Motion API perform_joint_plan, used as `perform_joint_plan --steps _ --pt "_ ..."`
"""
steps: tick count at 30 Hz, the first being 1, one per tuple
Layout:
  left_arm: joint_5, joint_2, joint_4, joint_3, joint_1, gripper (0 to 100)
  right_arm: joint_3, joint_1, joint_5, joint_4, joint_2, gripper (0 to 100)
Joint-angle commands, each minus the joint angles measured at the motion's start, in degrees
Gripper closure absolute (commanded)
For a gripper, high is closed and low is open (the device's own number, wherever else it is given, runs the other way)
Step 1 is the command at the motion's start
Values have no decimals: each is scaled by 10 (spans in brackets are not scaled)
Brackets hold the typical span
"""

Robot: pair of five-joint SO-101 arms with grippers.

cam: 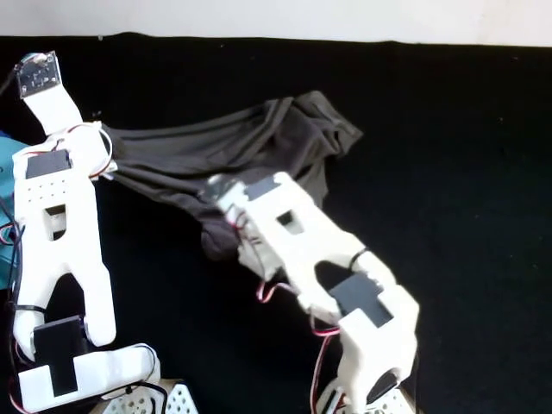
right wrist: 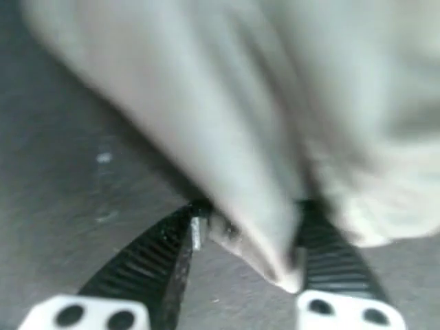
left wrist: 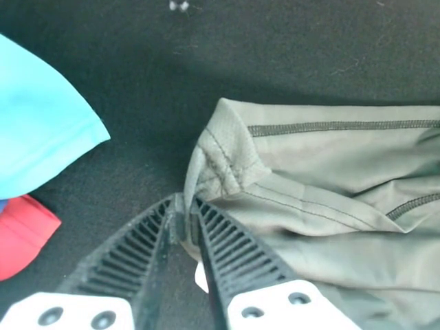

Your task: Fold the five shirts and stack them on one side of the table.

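Note:
A grey shirt (cam: 259,142) lies crumpled and stretched across the black table (cam: 448,172). My left gripper (cam: 107,160) is at the shirt's left end, shut on a stitched corner of the grey shirt (left wrist: 323,185); in the left wrist view the left gripper (left wrist: 184,218) pinches that hem. My right gripper (cam: 222,191) sits at the shirt's near edge. In the right wrist view the right gripper (right wrist: 251,230) has a thick fold of the grey shirt (right wrist: 275,103) bunched between its fingers, down at the table.
A cyan shirt (left wrist: 38,130) and a red cloth (left wrist: 20,234) lie beside my left gripper, at the table's left edge; the cyan shirt (cam: 7,159) shows behind the left arm. The table's right half is bare black cloth.

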Motion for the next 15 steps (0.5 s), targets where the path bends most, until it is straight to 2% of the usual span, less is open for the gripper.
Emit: perform_joint_plan --steps 1,11,15 --pt "3 -15 47 -3 -3 991 7 24 3 -1 -6 975" --pt "2 -16 274 -11 -3 982 -105 133 11 148 -208 993" --pt "2 -11 354 -8 22 836 -146 194 83 213 -256 993"
